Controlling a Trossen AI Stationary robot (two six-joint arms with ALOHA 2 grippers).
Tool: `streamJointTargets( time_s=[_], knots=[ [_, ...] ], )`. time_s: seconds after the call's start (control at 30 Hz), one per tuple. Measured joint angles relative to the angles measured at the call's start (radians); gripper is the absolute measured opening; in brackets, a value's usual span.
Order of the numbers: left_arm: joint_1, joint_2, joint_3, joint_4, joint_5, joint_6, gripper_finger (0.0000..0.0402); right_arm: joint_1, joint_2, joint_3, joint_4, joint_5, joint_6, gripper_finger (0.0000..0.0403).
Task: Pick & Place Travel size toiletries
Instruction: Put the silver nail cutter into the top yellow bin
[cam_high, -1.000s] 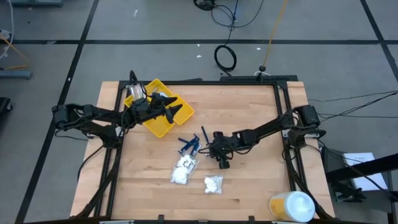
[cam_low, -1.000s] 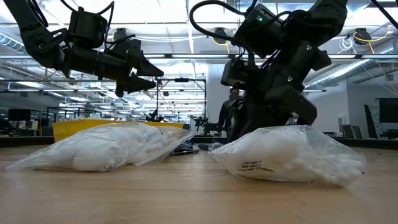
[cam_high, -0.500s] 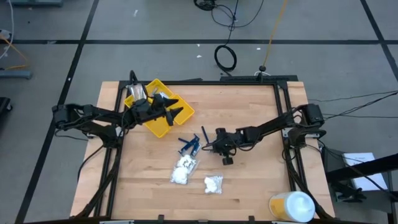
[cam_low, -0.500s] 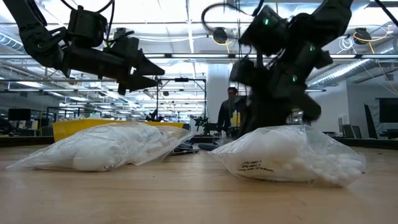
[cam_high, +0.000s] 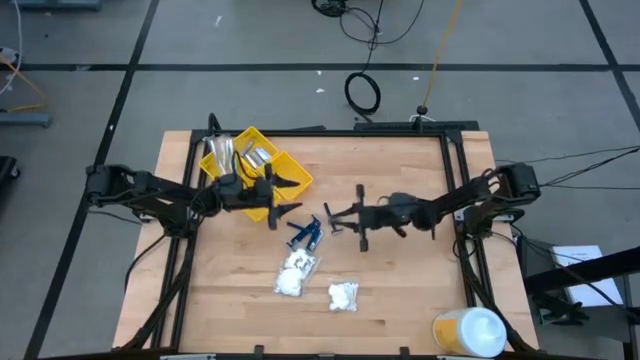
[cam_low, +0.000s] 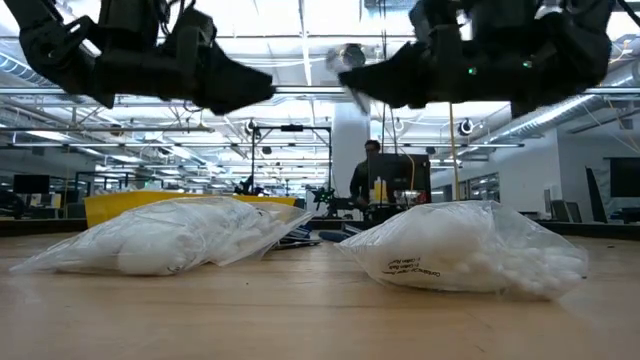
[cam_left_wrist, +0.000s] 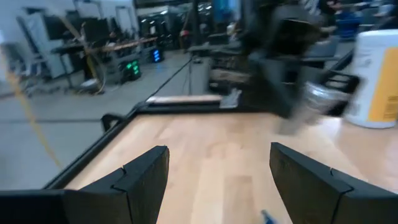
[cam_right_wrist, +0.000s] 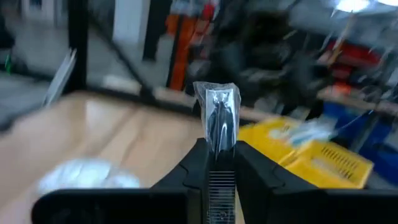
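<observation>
High view: right claw (cam_high: 333, 216) lifted off desk (cam_high: 400, 300), beside blue sticks (cam_high: 303, 234); left claw (cam_high: 285, 196) spread, empty, at yellow tray (cam_high: 250, 205).
Low view: two fluff bags (cam_low: 470, 255) below both claws.
Right wrist view: clenched on silvery packet (cam_right_wrist: 217, 121). Transport step; next likely hand over to left claw, release.
</observation>
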Motion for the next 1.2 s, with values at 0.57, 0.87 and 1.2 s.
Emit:
streamJointTargets(
  time_s=[0.57, 0.87, 1.2],
  knots=[
    [-0.124, 0.204, 0.292, -0.008, 0.017, 0.027, 0.0271, -0.005, -0.002, -0.093, 0.26, -0.003, 0.022, 0.0042],
    [-0.139, 0.307, 0.364, -0.003, 0.109, 0.02, 0.0271, -0.004, -0.002, -0.093, 0.26, -0.003, 0.022, 0.0042],
    [-0.139, 0.386, 0.446, -0.009, 0.109, 0.028, 0.0271, -0.004, -0.003, -0.092, 0.238, -0.003, 0.022, 0.0042]
  ],
)
